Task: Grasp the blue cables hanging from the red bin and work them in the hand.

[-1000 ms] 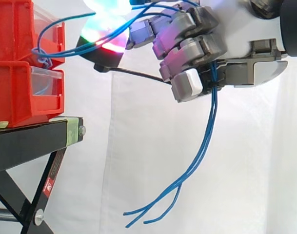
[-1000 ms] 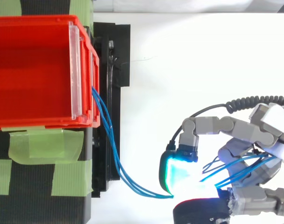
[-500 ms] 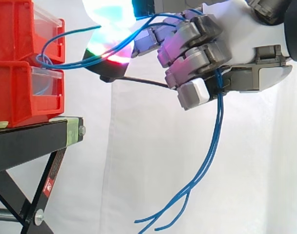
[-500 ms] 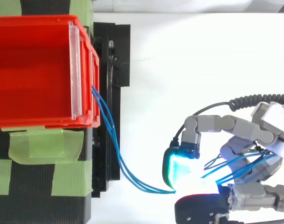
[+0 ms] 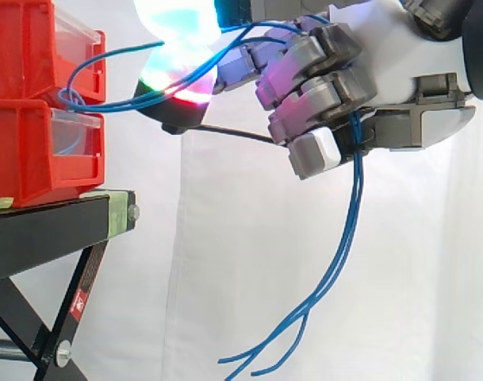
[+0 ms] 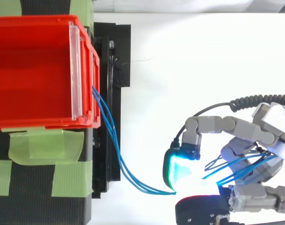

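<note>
Thin blue cables (image 5: 348,230) run out of the front of the stacked red bins (image 5: 35,103) and cross to the right into my hand (image 5: 384,71). The fingers are curled round the cables, and the loose ends hang down below the hand to about knee height of the stand. From above, the cables (image 6: 115,154) leave the red bin (image 6: 34,70) at its right wall, sag toward the front and pass under a cyan-green glowing fingertip (image 6: 177,171) into my hand (image 6: 254,136).
The bins sit on a black stand (image 5: 51,230) with green tape patches (image 6: 44,145) on its top. A white curtain hangs behind everything.
Over the last second the hand shifted slightly right, away from the bins, drawing the cables with it. Since half a second ago nothing has visibly moved.
</note>
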